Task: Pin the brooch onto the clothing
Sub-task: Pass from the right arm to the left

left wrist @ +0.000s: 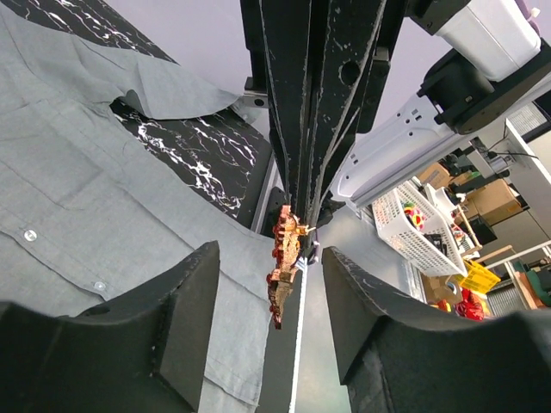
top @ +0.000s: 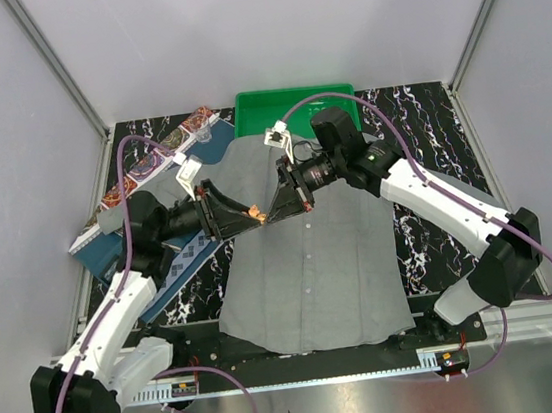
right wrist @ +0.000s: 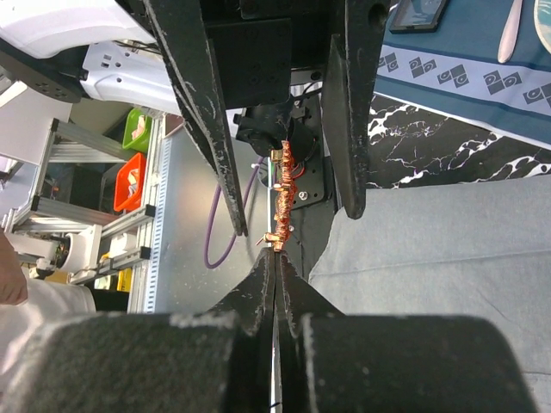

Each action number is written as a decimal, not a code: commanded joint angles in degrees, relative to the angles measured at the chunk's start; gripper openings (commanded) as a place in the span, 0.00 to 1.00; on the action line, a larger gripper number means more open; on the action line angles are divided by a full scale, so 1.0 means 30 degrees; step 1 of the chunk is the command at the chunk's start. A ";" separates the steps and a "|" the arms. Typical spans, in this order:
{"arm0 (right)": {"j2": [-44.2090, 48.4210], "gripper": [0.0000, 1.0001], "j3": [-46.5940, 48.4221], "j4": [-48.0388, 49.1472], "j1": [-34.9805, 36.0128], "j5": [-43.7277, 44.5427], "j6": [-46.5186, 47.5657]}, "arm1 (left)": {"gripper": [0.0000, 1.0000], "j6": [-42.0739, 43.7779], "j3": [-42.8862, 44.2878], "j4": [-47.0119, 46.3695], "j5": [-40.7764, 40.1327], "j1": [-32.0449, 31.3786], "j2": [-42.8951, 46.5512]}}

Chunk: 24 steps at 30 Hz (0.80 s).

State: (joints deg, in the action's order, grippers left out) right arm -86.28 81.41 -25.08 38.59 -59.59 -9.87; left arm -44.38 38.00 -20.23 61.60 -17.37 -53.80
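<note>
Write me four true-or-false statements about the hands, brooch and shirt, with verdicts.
1. The right hand is shut on the brooch. True.
2. The left hand is clamped on the brooch. False: its fingers stand open on either side of it, not touching.
3. The brooch is already pinned to the shirt. False: it is held in the air above the shirt.
4. A green tray lies beyond the shirt's collar. True.
</note>
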 commanded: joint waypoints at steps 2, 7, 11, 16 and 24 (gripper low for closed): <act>-0.0155 0.00 0.0345 0.0684 -0.0148 -0.0526 -0.0314 | 0.53 -0.0529 0.0810 -0.1783 -0.0202 -0.0305 -0.0406; -0.0360 0.00 0.0374 0.0655 -0.0148 -0.0556 -0.0314 | 0.49 -0.0412 0.0898 -0.1578 -0.0202 -0.0539 -0.0523; -0.0478 0.00 0.0374 0.0509 -0.0148 -0.0585 -0.0197 | 0.45 -0.0441 0.0928 -0.1548 -0.0203 -0.0569 -0.0582; -0.0536 0.00 0.0462 0.0421 -0.0148 -0.0701 -0.0051 | 0.34 -0.0529 0.0957 -0.1636 -0.0057 -0.0569 -0.0757; -0.0595 0.00 0.0550 -0.0223 -0.0148 -0.0702 0.0506 | 0.32 -0.0441 0.1103 -0.1519 0.0119 -0.0569 -0.1021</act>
State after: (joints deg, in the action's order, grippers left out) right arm -87.96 81.41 -25.43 38.59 -59.72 -9.89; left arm -46.13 38.57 -21.47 61.52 -18.87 -56.51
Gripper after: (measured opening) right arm 0.009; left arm 0.358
